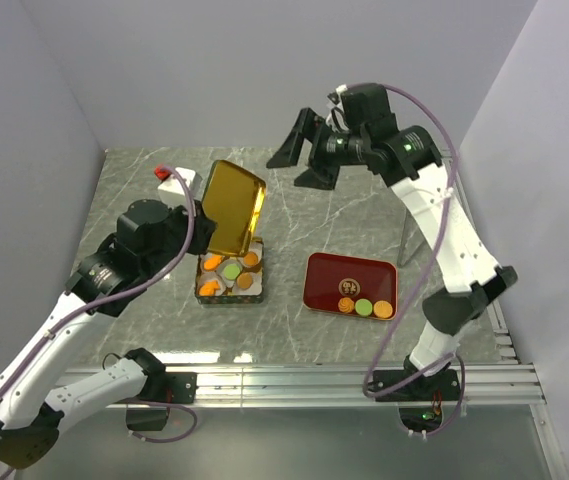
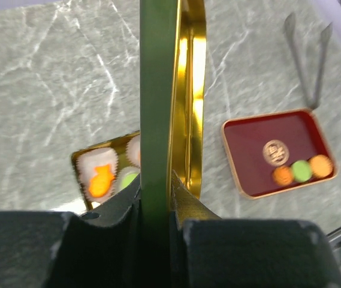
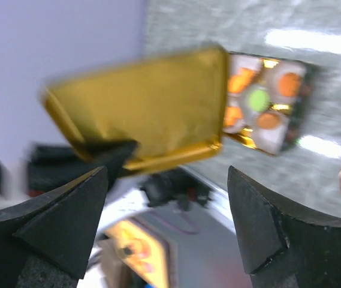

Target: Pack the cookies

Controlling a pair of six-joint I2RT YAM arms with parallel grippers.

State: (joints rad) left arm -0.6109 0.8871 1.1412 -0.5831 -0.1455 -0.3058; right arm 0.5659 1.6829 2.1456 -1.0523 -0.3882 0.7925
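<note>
My left gripper is shut on the edge of a tin lid, gold inside and green outside, and holds it tilted above the open tin. In the left wrist view the lid stands edge-on between my fingers. The tin holds orange and green cookies in white paper cups. A red tray to its right bears a round gold emblem and holds an orange, a green and an orange cookie in a row. My right gripper is open and empty, high over the back of the table, and faces the lid.
Metal tongs lie behind the red tray at the right. A small red and white object sits at the back left. Grey walls close in the left, back and right sides. A metal rail runs along the near edge.
</note>
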